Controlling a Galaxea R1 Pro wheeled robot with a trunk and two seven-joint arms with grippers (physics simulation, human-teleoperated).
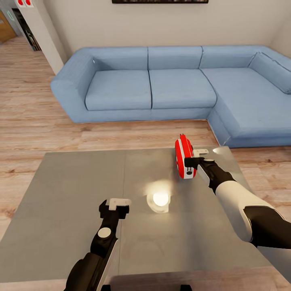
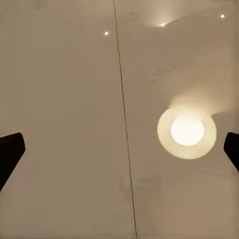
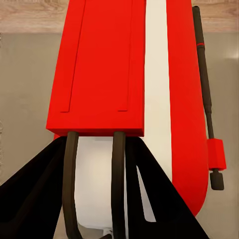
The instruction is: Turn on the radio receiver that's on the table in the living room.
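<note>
The radio receiver (image 1: 184, 157), a red box with white trim, is held up above the right part of the grey table (image 1: 72, 194). My right gripper (image 1: 195, 158) is closed around its dark handle. In the right wrist view the radio receiver (image 3: 104, 64) is very close. The black fingers (image 3: 35, 189) reach its white end with two dark loops between them. They clamp it. My left gripper (image 1: 117, 204) hovers open over the table's middle. The left wrist view has the left gripper (image 2: 119, 149) above bare tabletop (image 2: 59, 99).
A blue L-shaped sofa (image 1: 178, 85) stands beyond the table on light wood floor (image 1: 28, 117). A bright lamp reflection (image 1: 160, 199) glows on the tabletop between my arms, also lamp reflection (image 2: 187, 130). A thin dark antenna (image 3: 204, 89) runs along the radio's side.
</note>
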